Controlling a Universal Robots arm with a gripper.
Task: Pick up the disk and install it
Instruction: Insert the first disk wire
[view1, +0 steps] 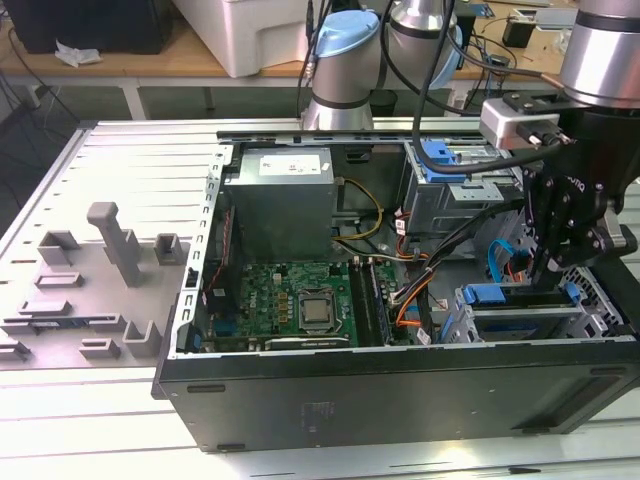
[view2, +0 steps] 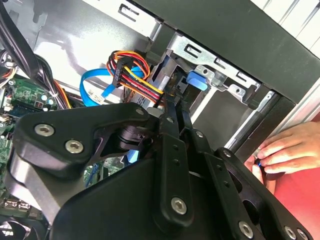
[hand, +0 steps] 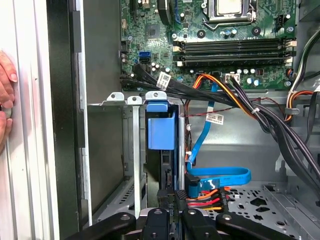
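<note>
Ribbed metal table (view1: 120, 160); blue-framed disk (hand: 161, 131) slotted in bay.

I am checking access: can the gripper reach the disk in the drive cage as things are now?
Probably yes. The gripper is inside the open case right over the disk, which stands in the drive cage. The cables lie beside it, not across it.

**Arm low at the case's right end, fingers pressed together**

Reaching down at the exterior view's right, silver wrist upright, black gripper (view1: 548, 262) pointing straight down. Fingertips drawn close in both wrist views (view2: 172, 107), (hand: 172, 196), linkage bars folded inward. At the frame edge, a person's hand (view2: 287, 150), fingers curled; fingertips also visible (hand: 6, 95) in the first wrist view.
</note>
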